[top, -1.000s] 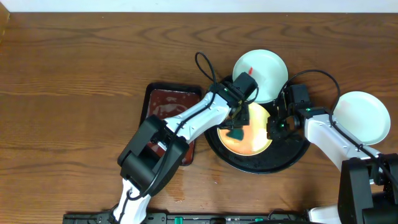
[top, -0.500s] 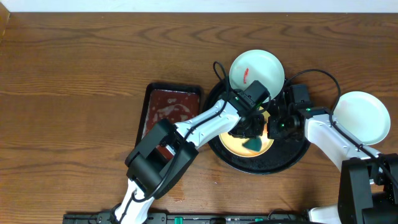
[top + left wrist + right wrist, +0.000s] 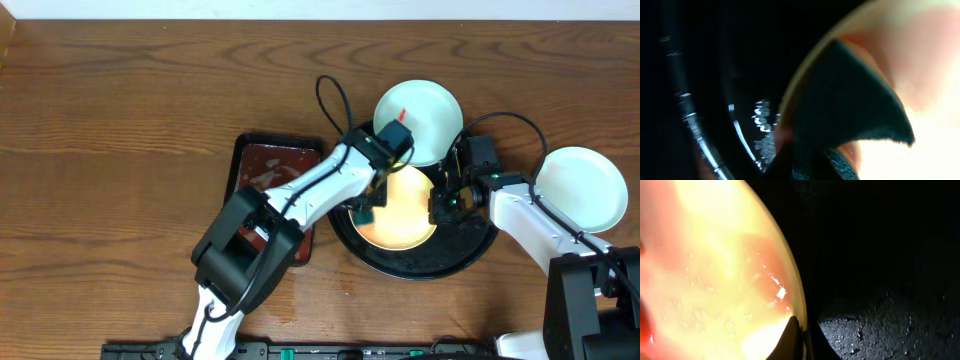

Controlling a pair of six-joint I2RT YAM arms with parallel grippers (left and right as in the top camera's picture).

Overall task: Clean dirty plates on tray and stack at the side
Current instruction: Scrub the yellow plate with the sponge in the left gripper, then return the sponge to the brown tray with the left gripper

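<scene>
1. Nearest me, the left arm (image 3: pixel 300 190) and the right arm (image 3: pixel 530 215) rise from the near edge of the counter (image 3: pixel 120 150). Both reach in to the round black tray (image 3: pixel 420 262).

2. The yellow plate (image 3: pixel 405 210) lies flat inside the black tray. Its surface looks wet, with small droplets and a reddish tint, strongest toward the near left.

3. Left jaws: gripping a dark teal cloth (image 3: pixel 850 115). In the left wrist view the cloth sticks out from the bottom edge. It lies across the yellow plate's left rim, with the wet tray floor beside it. I cannot make out the separate fingers behind the cloth.

4. Right jaws: closed on the right rim of the yellow plate. In the right wrist view one thin fingertip (image 3: pixel 791 335) sits right at the rim edge. The rest is lost against the black tray.

5. To the left of the black tray, just beside it, sits a rectangular red-brown tray (image 3: pixel 262 165). The left arm partly covers it.

6. To the right, well apart from the tray, a white plate (image 3: pixel 582 188) rests on the bare counter. I see no mark on it.

7. Farthest away, a second white plate (image 3: pixel 425 125) overlaps the far rim of the black tray. It carries a short red smear (image 3: pixel 402 114) left of its centre.
</scene>
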